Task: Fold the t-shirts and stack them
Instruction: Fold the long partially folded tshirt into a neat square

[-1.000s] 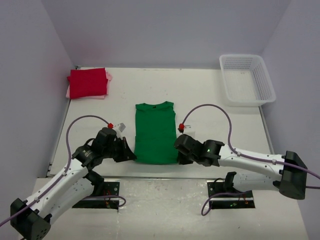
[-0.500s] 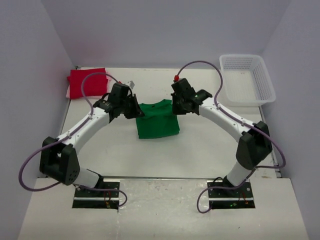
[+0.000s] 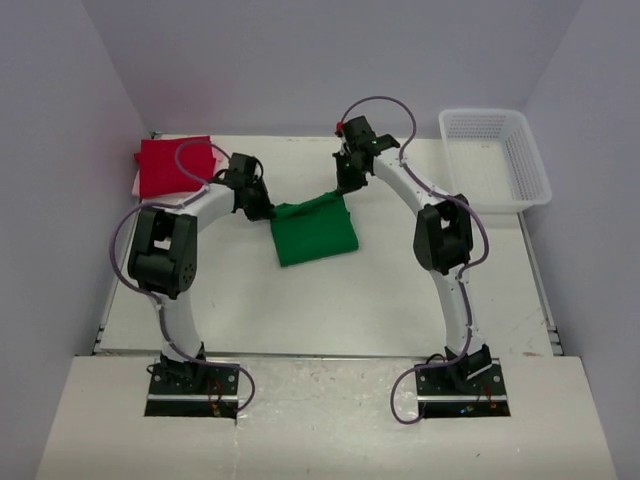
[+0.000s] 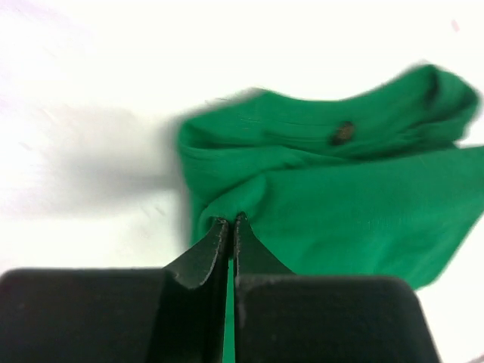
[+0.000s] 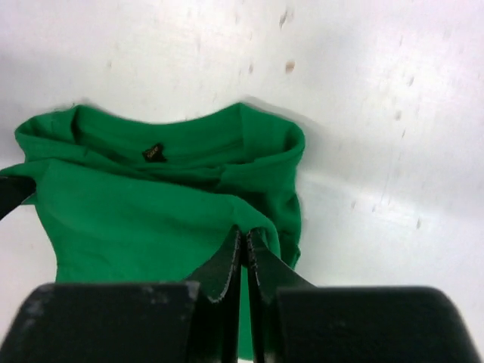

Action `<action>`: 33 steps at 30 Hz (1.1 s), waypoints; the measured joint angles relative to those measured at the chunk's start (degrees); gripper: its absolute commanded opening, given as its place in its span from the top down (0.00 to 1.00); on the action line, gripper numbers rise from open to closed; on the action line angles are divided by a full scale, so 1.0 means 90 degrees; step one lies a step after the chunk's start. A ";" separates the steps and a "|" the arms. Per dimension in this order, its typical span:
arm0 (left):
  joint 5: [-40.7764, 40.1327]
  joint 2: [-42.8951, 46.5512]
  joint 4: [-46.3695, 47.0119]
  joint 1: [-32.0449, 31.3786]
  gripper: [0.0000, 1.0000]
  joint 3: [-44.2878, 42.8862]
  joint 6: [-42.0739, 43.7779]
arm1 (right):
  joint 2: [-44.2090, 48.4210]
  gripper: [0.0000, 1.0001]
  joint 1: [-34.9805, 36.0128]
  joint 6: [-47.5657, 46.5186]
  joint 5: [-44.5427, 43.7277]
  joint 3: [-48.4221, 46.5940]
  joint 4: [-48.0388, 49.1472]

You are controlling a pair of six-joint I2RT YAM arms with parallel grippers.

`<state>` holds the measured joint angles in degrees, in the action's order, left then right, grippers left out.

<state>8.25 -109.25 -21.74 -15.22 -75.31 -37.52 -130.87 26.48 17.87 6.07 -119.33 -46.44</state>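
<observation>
The green t-shirt point(image 3: 314, 232) lies folded in half at the middle of the table, its upper layer lifted at the far edge. My left gripper point(image 3: 264, 210) is shut on its far left corner; the left wrist view shows the cloth point(image 4: 340, 204) pinched between the fingertips point(image 4: 230, 221). My right gripper point(image 3: 345, 187) is shut on its far right corner; the right wrist view shows the cloth point(image 5: 151, 204) and collar label under the shut gripper point(image 5: 245, 233). A folded red t-shirt point(image 3: 172, 165) lies on a pale pink one point(image 3: 137, 187) at the far left.
A white mesh basket point(image 3: 494, 157) stands at the far right corner. Both arms stretch far over the table. Purple walls close in the left, back and right sides.
Both grippers carried the shirt's near hem from the front edge over to the collar end, folding it in half. The arms are now stretched further back and the shirt sits slightly askew.
</observation>
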 measured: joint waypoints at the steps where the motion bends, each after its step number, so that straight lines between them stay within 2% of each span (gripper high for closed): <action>1: -0.0010 -0.0148 0.0046 0.0112 1.00 -0.0070 0.0032 | -0.0301 0.83 -0.0095 -0.0058 0.0078 -0.0447 -0.0129; 2: -0.0022 -0.0289 0.0053 0.0216 1.00 -0.0180 0.0058 | -0.0551 0.79 -0.0182 -0.0100 0.0151 -0.0799 -0.0185; 3: -0.0046 -0.0454 0.0007 0.0313 0.96 -0.0367 0.0095 | -0.0787 0.67 -0.0262 -0.0185 0.0163 -0.1132 -0.0270; 4: -0.0090 -0.0583 0.0024 0.0381 0.76 -0.0517 0.0155 | -0.0935 0.52 -0.0342 -0.0253 0.0177 -0.1304 -0.0296; 7: -0.0384 -0.0673 0.0114 0.0525 0.53 -0.0721 0.0379 | -0.1044 0.28 -0.0590 -0.0413 0.0240 -0.1263 -0.0323; 9: -0.0629 -0.0551 0.0170 0.0534 0.51 -0.0753 0.0522 | -0.0896 0.26 -0.0716 -0.0534 0.0214 -0.0867 -0.0124; 10: -0.0763 -0.0461 0.0202 0.0510 0.39 -0.0753 0.0597 | -0.0746 0.25 -0.0772 -0.0566 0.0172 -0.0549 0.0005; 11: -0.0894 -0.0335 0.0231 0.0476 0.35 -0.0748 0.0697 | -0.0619 0.24 -0.0799 -0.0578 0.0126 -0.0323 0.0019; 15: -0.1275 0.0398 0.0357 0.0206 0.35 -0.0731 0.0867 | -0.0049 0.23 -0.0741 -0.0588 0.0017 0.0279 0.0092; 16: -0.1299 0.0583 0.0403 0.0114 0.53 -0.0733 0.0901 | 0.0148 0.32 -0.0682 -0.0585 -0.0017 0.0396 0.0097; 17: -0.1256 0.0746 0.0469 0.0019 0.73 -0.0721 0.0923 | 0.0357 0.54 -0.0612 -0.0563 -0.0024 0.0488 0.0095; 18: -0.1188 0.0869 0.0546 -0.0066 0.91 -0.0697 0.0889 | 0.0546 1.00 -0.0542 -0.0583 -0.0024 0.0561 0.0109; 19: -0.1020 0.0971 0.0721 -0.0151 1.00 -0.0622 0.0906 | 0.0743 1.00 -0.0483 -0.0532 0.0061 0.0651 0.0153; 22: -0.0015 0.0947 0.1234 -0.0289 1.00 -0.0379 0.0879 | 0.1297 1.00 -0.0335 -0.0316 0.0610 0.0877 0.0279; 25: 0.1163 0.0420 0.1923 -0.0262 1.00 -0.0214 0.0653 | 0.1464 1.00 -0.0311 -0.0061 0.1345 0.0918 0.0444; 28: 0.2089 -0.0313 0.2455 -0.0148 1.00 -0.0165 0.0369 | 0.1253 1.00 -0.0350 0.0097 0.2089 0.0899 0.0551; 33: 0.2963 -0.1166 0.2963 -0.0017 1.00 -0.0245 0.0053 | 0.0364 1.00 -0.0372 0.0311 0.3041 0.0811 0.0588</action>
<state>34.92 -119.74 4.93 -15.38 -77.52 -37.04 -127.59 23.14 20.67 33.43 -112.03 -41.15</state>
